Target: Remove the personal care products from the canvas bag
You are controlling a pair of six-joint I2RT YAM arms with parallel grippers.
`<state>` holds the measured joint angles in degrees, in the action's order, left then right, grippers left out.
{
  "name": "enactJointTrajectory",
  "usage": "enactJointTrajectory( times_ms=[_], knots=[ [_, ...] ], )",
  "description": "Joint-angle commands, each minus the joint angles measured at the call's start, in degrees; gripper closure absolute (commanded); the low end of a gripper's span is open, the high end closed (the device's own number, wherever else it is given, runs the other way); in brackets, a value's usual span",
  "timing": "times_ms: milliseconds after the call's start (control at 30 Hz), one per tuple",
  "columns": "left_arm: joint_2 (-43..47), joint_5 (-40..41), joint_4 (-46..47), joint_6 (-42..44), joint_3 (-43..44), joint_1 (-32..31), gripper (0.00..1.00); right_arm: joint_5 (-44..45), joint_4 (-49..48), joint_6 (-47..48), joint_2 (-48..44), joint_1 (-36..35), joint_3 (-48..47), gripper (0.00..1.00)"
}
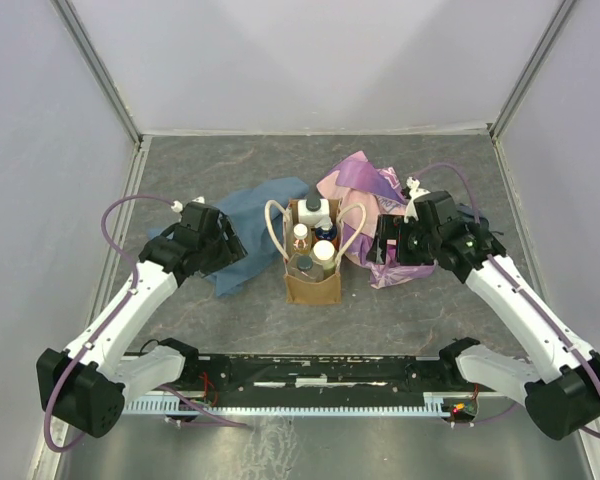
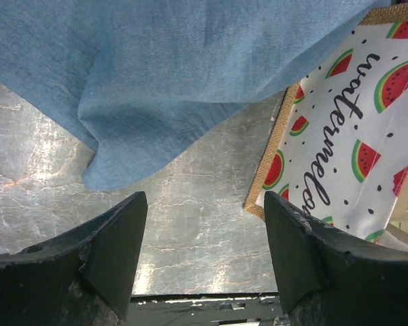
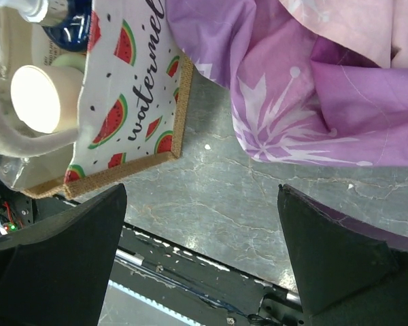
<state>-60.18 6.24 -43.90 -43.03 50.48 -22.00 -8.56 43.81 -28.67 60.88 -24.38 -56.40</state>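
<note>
We found the canvas bag [image 1: 313, 280] standing upright between our two grippers, its mouth facing up. We judged this was so the bottles could be lifted straight out from above. Its two loop handles [image 1: 272, 225] had flopped outward, one toward each gripper, which left the opening clear.

The left gripper [image 1: 228, 246] was held up beside the bag with its jaws well apart and nothing between them. The bag's watermelon-printed side lay just off its right finger, and the blue cloth [image 1: 255, 225] lay ahead of it. The right gripper [image 1: 385, 245] was spread as wide as it goes and was equally empty. The bag was off its left finger and the pink-purple cloth [image 1: 365, 185] lay beyond its right. We read this flanking stance as readiness: one arm to steady the bag, the other to pick.

From above we counted five products, all inside the bag:
- one white rectangular bottle [image 1: 313, 210]
- one blue-capped bottle [image 1: 324, 228]
- one small pale bottle [image 1: 300, 236]
- one cream-capped bottle [image 1: 324, 250]
- one dark-lidded jar [image 1: 303, 265]

There were also two cloths and one bag. No product lay on the table [image 1: 230, 320].
</note>
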Motion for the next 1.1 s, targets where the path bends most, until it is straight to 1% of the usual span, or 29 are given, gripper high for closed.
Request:
enactJointTrajectory(
  times_ms=[0, 133, 267, 433, 567, 733, 800, 900, 933, 1033, 1067],
  knots=[
    [0.93, -0.54, 3.06, -1.58, 0.37, -0.27, 0.24, 0.88, -1.42, -0.21, -0.47, -0.17, 1.18, 0.0],
    [-0.45, -0.7, 3.12, -1.2, 0.45, -0.27, 0.24, 4.79, 0.51, -0.82, 1.52, -0.19, 0.38, 0.0],
    [-1.16, -0.92, 3.31, -1.03, -0.05, -0.26, 0.24, 14.23, 5.57, 0.72, 5.26, -0.12, -2.98, 0.0],
    [-1.31, -1.22, 3.73, -1.1, -1.01, -0.32, 0.24, 17.45, 10.21, 1.78, 12.51, -0.12, -7.56, 0.01],
    [-0.14, -0.95, 3.67, -1.16, -1.58, -0.31, 0.24, 21.7, 10.38, -0.03, 12.56, 0.03, -7.3, 0.0],
    [0.68, -0.7, 2.57, -0.46, -1.69, -0.24, 0.24, 28.81, 12.77, 1.41, 13.03, 2.28, -8.97, 0.0],
    [0.89, -0.63, 2.46, -0.44, -1.92, -0.29, 0.24, 27.71, 12.49, 1.84, 12.86, 5.41, -9.33, 0.0],
    [1.11, -0.92, 2.67, -0.81, -2.51, -0.24, 0.24, 22.58, 10.52, 2.19, 13.52, 12.69, -8.58, 0.0],
    [1.16, -1.22, 2.68, -0.97, -2.71, -0.29, 0.24, 20.38, 9.41, 2.67, 14.61, 15.82, -8.29, 0.0],
    [2.01, -2.07, 2.7, -1.5, -3.97, -0.32, 0.24, 19.17, 7.0, 2.35, 20.14, 25.29, -8.8, 0.0],
    [2.64, -2.1, 2.99, -1.99, -4.69, -0.3, 0.24, 15.66, 5.39, 1.83, 22.38, 28.1, -9.0, 0.0]
  ],
)
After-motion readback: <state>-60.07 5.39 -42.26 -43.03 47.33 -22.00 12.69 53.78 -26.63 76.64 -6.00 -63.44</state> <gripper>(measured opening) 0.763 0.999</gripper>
